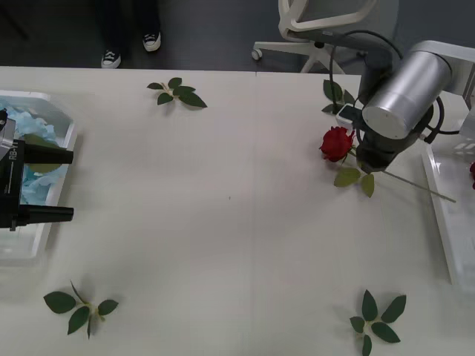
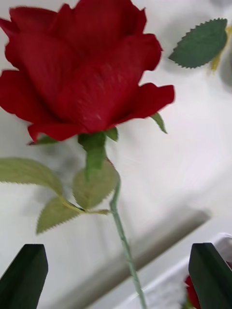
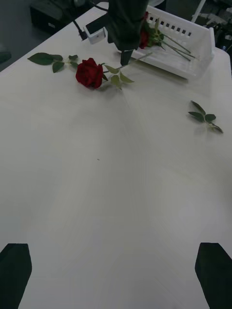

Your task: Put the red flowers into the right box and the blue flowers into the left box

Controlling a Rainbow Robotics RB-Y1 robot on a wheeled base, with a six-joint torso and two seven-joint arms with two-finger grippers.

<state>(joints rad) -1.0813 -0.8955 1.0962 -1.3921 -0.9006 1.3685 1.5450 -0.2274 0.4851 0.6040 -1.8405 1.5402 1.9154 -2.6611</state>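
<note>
One red rose [image 1: 336, 143], near right box [image 1: 445, 215] rim

One red rose [image 1: 337, 143] lies flat beside right box [image 1: 443, 215], more roses [image 3: 145, 37] inside; blue flowers [image 1: 28, 156] fill left box [image 1: 44, 230].

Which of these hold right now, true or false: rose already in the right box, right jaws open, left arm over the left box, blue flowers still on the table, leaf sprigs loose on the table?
1. The red rose lies in the right box. False: on the table.
2. The right gripper has its jaws open. True.
3. The left gripper is by the left box. True.
4. Blue flowers lie on the table. False: in the left box.
5. Leaf sprigs lie loose. True.
</note>
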